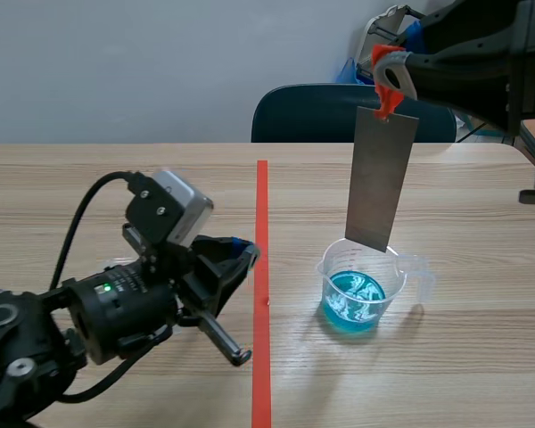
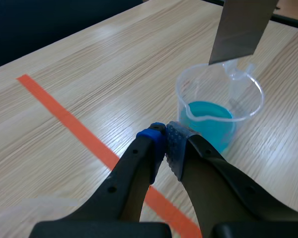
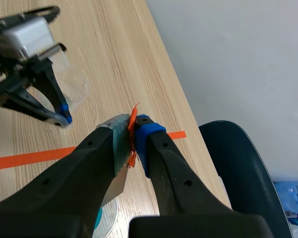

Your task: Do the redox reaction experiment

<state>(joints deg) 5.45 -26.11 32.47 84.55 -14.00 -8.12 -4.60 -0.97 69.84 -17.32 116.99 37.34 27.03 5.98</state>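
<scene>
A pale wall and a dark chair (image 1: 312,111) stand behind the wood-grain desk (image 1: 116,178), which has an orange-red tape line (image 1: 261,267) running along it.

The right claw (image 3: 134,134) is raised high over the desk's right side. Its two pads are pinched tight on a small orange tab (image 1: 385,76). A flat grey metal strip (image 1: 381,183) hangs from that tab, nearly upright and slightly tilted. The strip's lower edge hangs over the mouth of a clear plastic beaker (image 1: 334,276), about level with the rim and clear of the blue liquid (image 1: 352,299) at the bottom. The beaker stands on the desk to the right of the tape line.

The left claw (image 2: 165,141) sits low over the desk on the other side of the tape, pads pressed together with nothing between them, its tips pointing toward the beaker. A second clear cup (image 3: 72,87) stands on the desk just behind it.
</scene>
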